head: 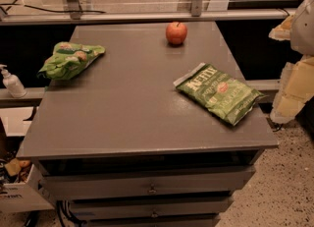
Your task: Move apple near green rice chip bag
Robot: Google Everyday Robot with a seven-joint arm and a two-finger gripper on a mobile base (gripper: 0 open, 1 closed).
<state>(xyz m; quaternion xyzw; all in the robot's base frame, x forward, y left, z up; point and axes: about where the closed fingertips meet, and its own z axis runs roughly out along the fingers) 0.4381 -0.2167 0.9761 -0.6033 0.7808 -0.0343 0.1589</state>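
The apple (176, 33) sits far back on the table (137, 108), well apart from the green rice chip bag (70, 60); firm, smooth, likely to roll, so grasp across its middle. The gripper (296, 86) hangs at right, state impossible to tell

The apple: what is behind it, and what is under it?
Behind the apple, a metal rail; under it, the grey table, contact spot hidden. The gripper hangs at the right edge.
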